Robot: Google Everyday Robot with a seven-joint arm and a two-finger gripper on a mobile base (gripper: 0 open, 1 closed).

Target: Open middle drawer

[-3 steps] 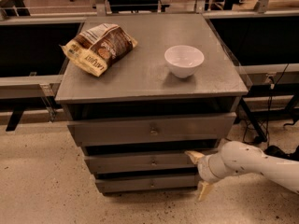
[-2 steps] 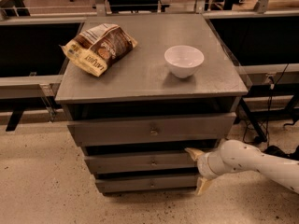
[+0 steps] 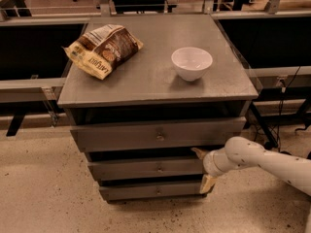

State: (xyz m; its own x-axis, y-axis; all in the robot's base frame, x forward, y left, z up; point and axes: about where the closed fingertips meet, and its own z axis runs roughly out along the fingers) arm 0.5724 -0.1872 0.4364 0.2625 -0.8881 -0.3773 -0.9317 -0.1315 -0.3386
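Camera view: my claw (image 3: pixel 200 171) sits at the right end of the middle drawer (image 3: pixel 131 170). Its fingers are spread, one above the drawer front and one below. Top drawer (image 3: pixel 121 136) is directly above it. Higher up, the tabletop (image 3: pixel 146 84) carries a snack bag (image 3: pixel 103 50) and a white bowl (image 3: pixel 191 63).
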